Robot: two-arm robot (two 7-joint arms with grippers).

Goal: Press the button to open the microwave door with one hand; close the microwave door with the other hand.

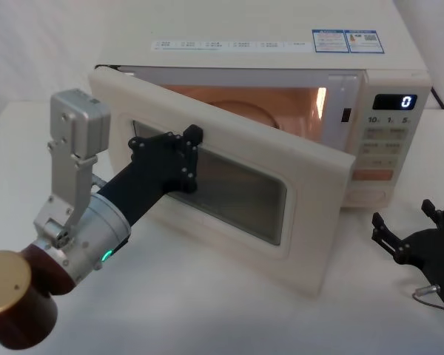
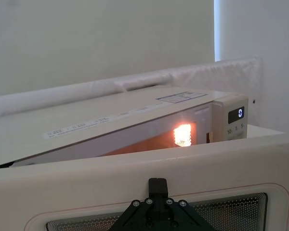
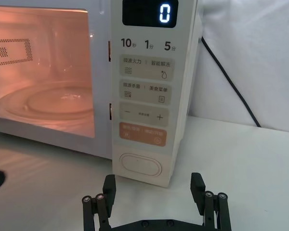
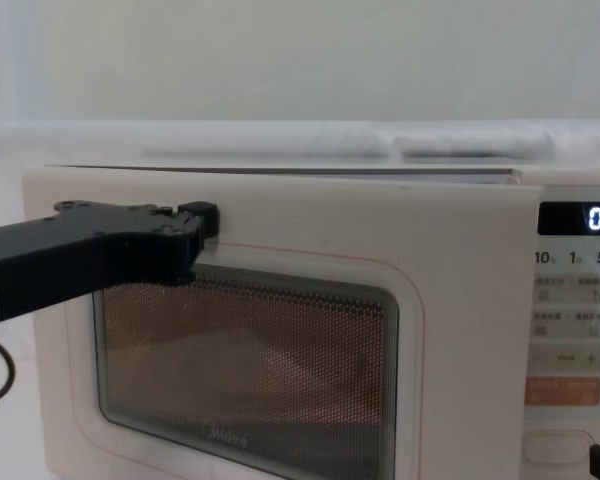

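Note:
The microwave door (image 1: 314, 222) stands partly open, hinged at the left, with the lit oven cavity showing behind it. My left gripper (image 1: 192, 136) is shut, and its tip rests on the door's outer face near the middle of the dark window's top edge; the left wrist view shows the same gripper (image 2: 157, 185) against the door (image 2: 135, 175), as does the chest view (image 4: 206, 220). My right gripper (image 1: 405, 214) hovers open over the table in front of the control panel, a short way back from the button (image 3: 141, 165), its fingers (image 3: 108, 185) spread and holding nothing.
The display (image 3: 166, 13) reads 0, and an orange key (image 3: 142, 136) sits just above the button. A glass turntable (image 3: 43, 98) lies inside the cavity. A black cable (image 3: 231, 82) runs down behind the microwave's right side. White table surface (image 1: 229, 310) lies in front.

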